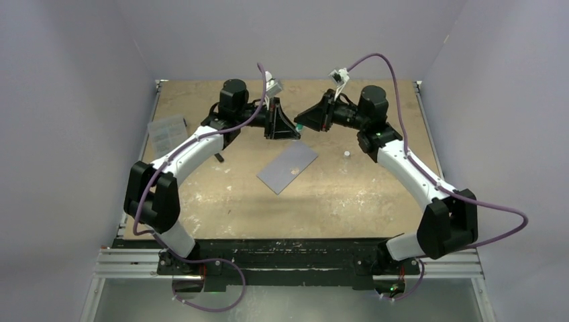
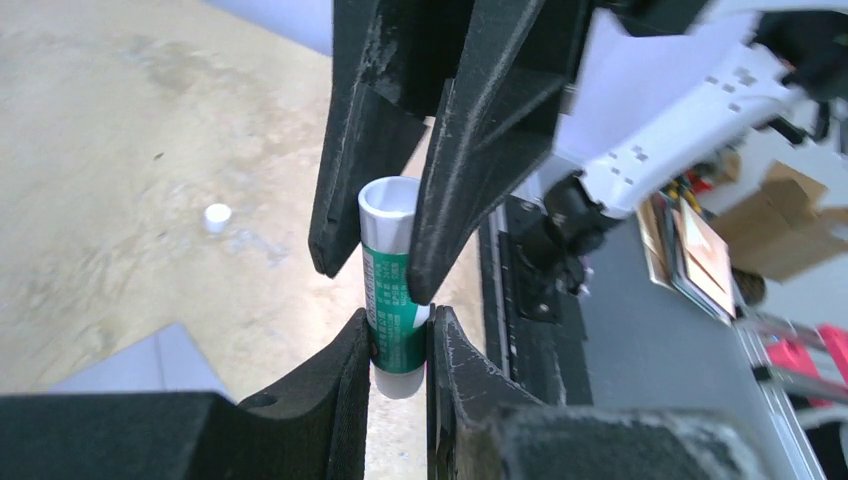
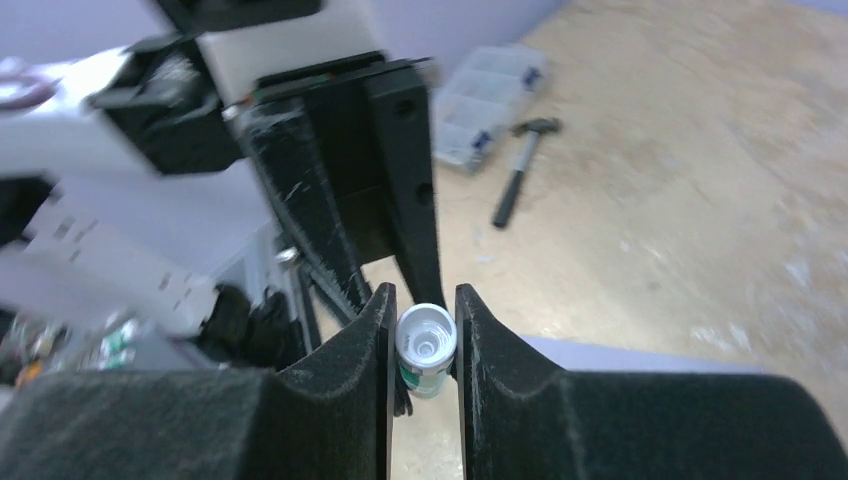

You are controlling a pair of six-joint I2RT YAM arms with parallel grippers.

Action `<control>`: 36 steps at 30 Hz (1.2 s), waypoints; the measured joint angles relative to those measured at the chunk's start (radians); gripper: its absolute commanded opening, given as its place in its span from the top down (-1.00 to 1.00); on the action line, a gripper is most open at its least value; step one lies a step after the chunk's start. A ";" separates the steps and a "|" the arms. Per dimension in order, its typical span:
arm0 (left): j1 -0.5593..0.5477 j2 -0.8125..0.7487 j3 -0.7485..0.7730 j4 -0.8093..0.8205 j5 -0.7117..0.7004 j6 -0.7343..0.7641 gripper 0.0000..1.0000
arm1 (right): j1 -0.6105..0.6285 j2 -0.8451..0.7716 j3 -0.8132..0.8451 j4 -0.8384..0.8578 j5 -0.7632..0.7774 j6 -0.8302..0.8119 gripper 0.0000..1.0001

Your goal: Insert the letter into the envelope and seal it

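I am holding a green-and-white glue stick point(image 2: 390, 270) between both tools, above the counter point(image 1: 376, 201), in the upper middle of the top view. My left tool point(image 2: 400, 335) is clamping narrow on the lower part of the tube, at the bottom of the left wrist view. My right tool point(image 3: 424, 312) is pinching narrow on the other end, which is showing as a white ring low in the right wrist view. A small white cap point(image 1: 346, 153) is lying on the counter to the right of the tools. From that I am judging the stick to be uncapped, and this step to be a twist or a pass from one tool to the other. Which end bears the glue I cannot tell.

The envelope point(image 1: 288, 168) is lying flat and aslant in the middle of the counter, just below the tools in the top view. The letter is not showing anywhere. It may be inside the envelope, but I cannot tell, nor can I tell how the flap is lying.

To do this well, I am aiming to hold one tool firm while the other turns or lets go. The tube needs to stay straight along its own line so it is not cocking sideways. No grip should be loosening before the other one is sure.
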 measured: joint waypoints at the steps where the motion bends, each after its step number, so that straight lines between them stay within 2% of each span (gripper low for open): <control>1: 0.000 -0.009 0.001 0.000 0.029 0.004 1.00 | -0.002 -0.007 -0.011 0.040 -0.050 -0.003 1.00; 3: 0.000 -0.033 0.002 0.005 0.093 0.008 1.00 | -0.007 -0.024 -0.034 0.140 -0.161 0.000 1.00; 4: 0.000 -0.045 0.001 0.016 0.114 0.004 1.00 | -0.007 -0.029 -0.035 0.172 -0.200 0.001 0.77; 5: 0.000 -0.057 -0.002 0.036 0.124 -0.004 1.00 | -0.007 -0.034 -0.034 0.193 -0.215 -0.001 0.28; 6: 0.000 -0.068 -0.007 0.056 0.121 -0.011 1.00 | -0.006 -0.037 -0.026 0.191 -0.212 -0.007 -0.09; 7: -0.001 -0.076 -0.009 0.072 0.102 -0.014 1.00 | -0.003 -0.040 -0.003 0.166 -0.183 -0.017 -0.29; 8: -0.001 -0.078 -0.009 0.083 0.072 -0.013 1.00 | 0.003 -0.040 0.007 0.154 -0.158 -0.019 -0.36; 11: 0.000 -0.080 -0.010 0.077 -0.073 -0.001 1.00 | 0.032 -0.029 0.072 0.040 0.076 0.003 -0.41; 15: 0.000 -0.080 -0.023 0.063 -0.305 0.019 1.00 | 0.063 0.017 0.143 -0.081 0.357 0.070 -0.36; 19: 0.000 -0.080 -0.026 0.034 -0.459 0.041 1.00 | 0.102 0.084 0.194 -0.187 0.558 0.104 -0.15; 26: 0.000 -0.069 -0.025 -0.010 -0.531 0.053 1.00 | 0.128 0.124 0.240 -0.221 0.620 0.123 -0.21; 29: 0.000 -0.069 -0.025 -0.024 -0.538 0.053 1.00 | 0.127 0.137 0.278 -0.224 0.630 0.124 0.05; 31: 0.000 -0.069 -0.025 -0.032 -0.541 0.054 1.00 | 0.126 0.146 0.301 -0.230 0.634 0.128 0.12; 33: 0.000 -0.069 -0.025 -0.038 -0.544 0.059 1.00 | 0.126 0.154 0.320 -0.239 0.634 0.134 0.08; 36: 0.000 -0.068 -0.025 -0.047 -0.546 0.067 1.00 | 0.126 0.172 0.346 -0.260 0.629 0.135 -0.13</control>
